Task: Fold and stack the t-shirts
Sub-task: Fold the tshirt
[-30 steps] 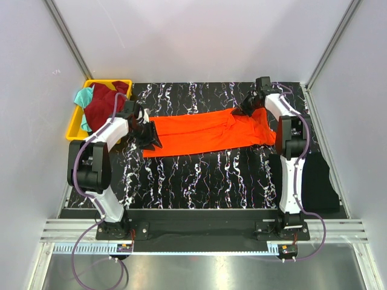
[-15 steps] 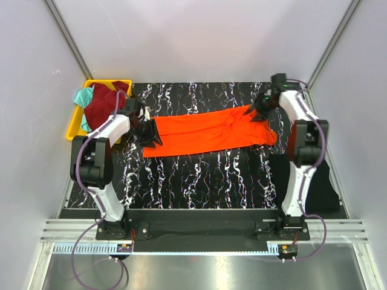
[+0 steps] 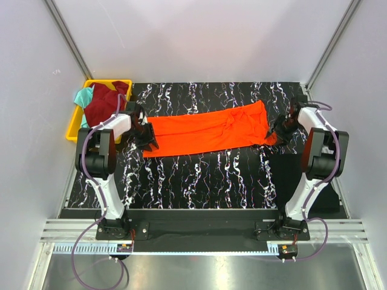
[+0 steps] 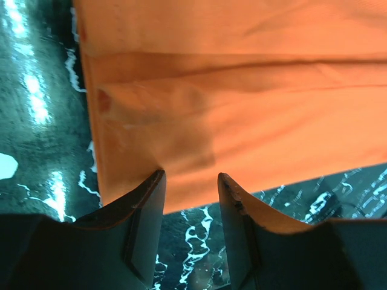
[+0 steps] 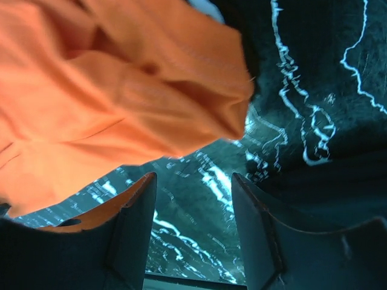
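An orange t-shirt [image 3: 205,133] lies folded into a long strip across the far half of the black marbled table [image 3: 199,181]. My left gripper [image 3: 147,139] sits low at the strip's left end. In the left wrist view it [image 4: 190,178] is open, its tips at the edge of the orange cloth [image 4: 242,90], which reaches in between them. My right gripper [image 3: 279,128] is at the strip's right end. In the right wrist view it [image 5: 193,178] is open and empty, the bunched orange sleeve end [image 5: 91,90] just ahead of its tips.
A yellow bin [image 3: 74,130] off the table's far left corner holds a maroon shirt [image 3: 103,103] and a teal one [image 3: 82,96]. A dark folded shirt [image 3: 314,181] lies on the near right, beside the right arm. White walls enclose the table.
The right gripper moved from the shirt's far right corner out to the right and nearer, and opened, letting go of the cloth. The shirt's right end now lies wider. The left gripper barely shifted.
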{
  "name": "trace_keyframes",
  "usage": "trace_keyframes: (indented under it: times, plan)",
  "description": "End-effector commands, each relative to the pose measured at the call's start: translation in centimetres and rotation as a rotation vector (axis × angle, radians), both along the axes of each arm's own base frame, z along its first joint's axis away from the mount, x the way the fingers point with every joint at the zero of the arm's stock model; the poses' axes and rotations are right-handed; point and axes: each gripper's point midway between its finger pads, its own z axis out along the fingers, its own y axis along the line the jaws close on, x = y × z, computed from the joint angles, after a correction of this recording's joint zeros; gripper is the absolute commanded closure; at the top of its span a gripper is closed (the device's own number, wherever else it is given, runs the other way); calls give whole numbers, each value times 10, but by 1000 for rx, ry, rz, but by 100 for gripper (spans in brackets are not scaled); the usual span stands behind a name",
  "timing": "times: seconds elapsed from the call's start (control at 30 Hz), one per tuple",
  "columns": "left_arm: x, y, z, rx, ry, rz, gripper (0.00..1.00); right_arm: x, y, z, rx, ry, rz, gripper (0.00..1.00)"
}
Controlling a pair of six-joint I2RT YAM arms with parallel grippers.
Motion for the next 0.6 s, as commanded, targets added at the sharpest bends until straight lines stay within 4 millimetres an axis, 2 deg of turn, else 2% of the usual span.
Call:
trace_keyframes:
  times: [0.0,0.33,0.43,0.5,0.57]
  plan:
    - [13,10,-1,40,-27,29,55,8,-10,-12,-28,-23,-14,40]
    - [7,21,-19,70,31,55,55,20,-38,-44,-53,23,-70,41]
    - [7,24,-20,78,33,57,55,23,-45,-50,-64,35,-82,45]
    - [6,26,-21,84,38,59,55,26,-47,-50,-66,30,-86,53]
    - [4,29,-23,94,46,61,55,25,-49,-51,-72,38,-94,68]
